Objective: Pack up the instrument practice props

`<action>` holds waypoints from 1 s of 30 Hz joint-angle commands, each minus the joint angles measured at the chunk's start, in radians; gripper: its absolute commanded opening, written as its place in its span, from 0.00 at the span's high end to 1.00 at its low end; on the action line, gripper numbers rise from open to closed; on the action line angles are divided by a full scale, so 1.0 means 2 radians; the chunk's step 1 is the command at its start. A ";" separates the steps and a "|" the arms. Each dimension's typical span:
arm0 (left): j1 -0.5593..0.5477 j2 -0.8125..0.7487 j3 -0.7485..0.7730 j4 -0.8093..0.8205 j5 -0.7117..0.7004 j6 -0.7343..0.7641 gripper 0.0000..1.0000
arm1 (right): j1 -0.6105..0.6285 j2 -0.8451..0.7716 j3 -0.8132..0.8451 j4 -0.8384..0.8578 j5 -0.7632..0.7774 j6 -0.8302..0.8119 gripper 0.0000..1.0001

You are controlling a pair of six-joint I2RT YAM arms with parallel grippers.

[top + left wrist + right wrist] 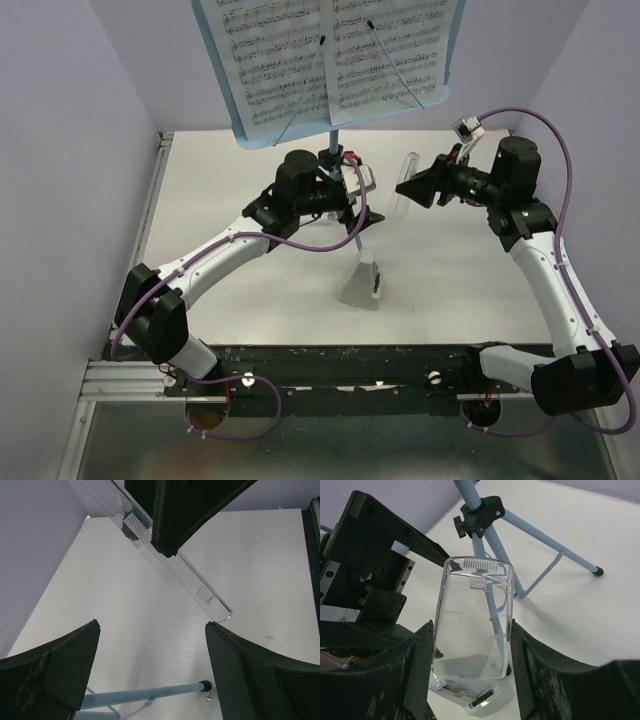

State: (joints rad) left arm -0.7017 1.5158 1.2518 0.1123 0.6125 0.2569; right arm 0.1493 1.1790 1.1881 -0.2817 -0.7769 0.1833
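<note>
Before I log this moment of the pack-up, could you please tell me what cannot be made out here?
- Top view: sheet-music pages cut off by the upper edge; notes too small to read.
- Top view: legs of the music stand mostly hidden by the left arm.
- Right wrist view: small item beneath the clear cover, partly hidden by it and the fingers, too unclear to identify.

Robot lab test cell. Plain pale walls [60, 150] box in white table [440, 300] on three sides. Two white-and-black robot arms, left arm [215, 255] and right arm [545, 270], bolted to black mounting bar [350, 362] at near edge. Slotted aluminium rail [115, 378] alongside. Purple cables [520, 110] loop loose along arms.
</note>
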 commanded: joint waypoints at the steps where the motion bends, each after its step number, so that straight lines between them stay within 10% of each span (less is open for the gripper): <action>1: -0.003 0.003 0.012 0.007 0.016 -0.003 0.04 | 0.006 0.000 -0.005 0.023 0.040 0.012 1.00; 30: -0.006 -0.003 0.005 -0.009 -0.043 0.024 0.03 | 0.033 -0.014 -0.033 0.033 -0.009 -0.011 1.00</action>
State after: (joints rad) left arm -0.7139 1.5314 1.2694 0.0937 0.5892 0.2848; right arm 0.2085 1.1721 1.1347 -0.2035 -0.7292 0.1638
